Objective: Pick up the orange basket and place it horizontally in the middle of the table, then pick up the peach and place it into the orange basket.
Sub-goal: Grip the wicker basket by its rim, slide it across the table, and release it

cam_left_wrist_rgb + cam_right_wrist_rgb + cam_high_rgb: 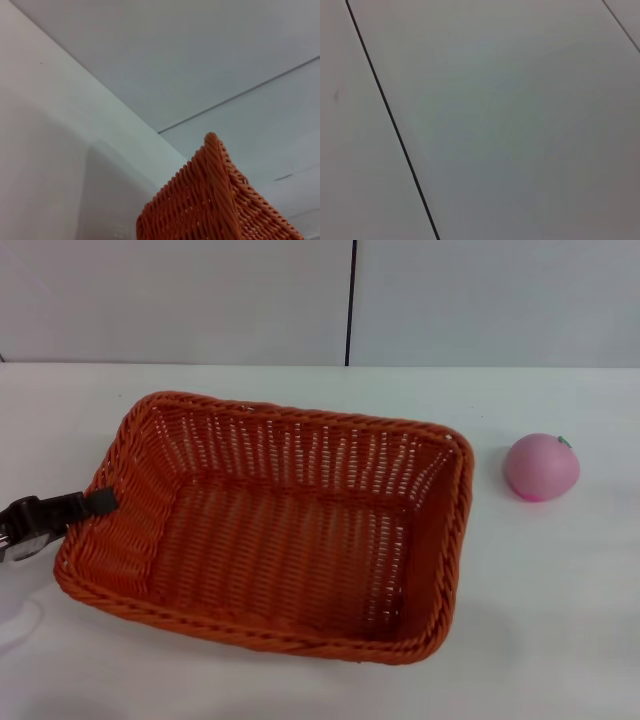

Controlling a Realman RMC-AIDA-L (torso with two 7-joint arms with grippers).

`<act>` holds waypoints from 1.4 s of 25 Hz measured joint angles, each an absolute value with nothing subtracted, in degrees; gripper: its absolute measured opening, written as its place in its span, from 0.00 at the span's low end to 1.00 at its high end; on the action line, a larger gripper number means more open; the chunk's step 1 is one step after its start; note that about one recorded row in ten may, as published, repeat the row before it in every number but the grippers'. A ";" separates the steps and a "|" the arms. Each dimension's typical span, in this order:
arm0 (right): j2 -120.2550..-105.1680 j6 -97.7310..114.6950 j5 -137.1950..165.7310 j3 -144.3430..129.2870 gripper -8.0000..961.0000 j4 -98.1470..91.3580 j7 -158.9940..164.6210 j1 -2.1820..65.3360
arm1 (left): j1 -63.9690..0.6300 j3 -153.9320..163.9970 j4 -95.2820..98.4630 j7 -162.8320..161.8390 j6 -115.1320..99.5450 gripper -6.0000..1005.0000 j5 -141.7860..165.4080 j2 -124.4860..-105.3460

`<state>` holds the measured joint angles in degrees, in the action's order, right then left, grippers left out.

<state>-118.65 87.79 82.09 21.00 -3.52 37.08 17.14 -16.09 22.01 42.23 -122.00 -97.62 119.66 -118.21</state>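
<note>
The orange basket (270, 525) is showing against the white surface (540, 600), roughly in the middle of the head view and slightly turned, so that its long sides are running a little downhill toward the robot's right. It is upright with its open top facing up, and nothing is lying inside it; the woven floor and sloping walls are showing bare. The left pincer (100, 503) is reaching in from the robot's left edge of the head view, low over the surface, and its dark tip is lying against the braided rim of the basket's left short side. Whether the fingers are closed around that rim or merely touching it, I cannot tell, since only the dark tip and a bit of the metal body behind it are showing. In the left wrist view a corner of the orange basket (215, 200) is filling the lower part of the picture, with the pale surface (45, 165) and the wall behind it; the arm's own fingers are not appearing there.

The peach (541, 467) is resting on the surface to the robot's right of the basket, near its far right corner but apart from it, with its small green mark pointing up and to the right.

The right pincer is not appearing in any view; the right wrist view is showing only pale panels crossed by a dark seam (390, 117)
</note>
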 joint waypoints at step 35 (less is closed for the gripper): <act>-118.44 87.26 81.92 21.00 0.86 -5.03 37.44 18.19 | -17.07 23.65 40.39 -123.22 -105.89 0.41 127.71 -111.50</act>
<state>-118.44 87.26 81.92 21.00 -5.03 37.44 18.19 -17.07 23.65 40.39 -123.22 -105.89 127.71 -111.50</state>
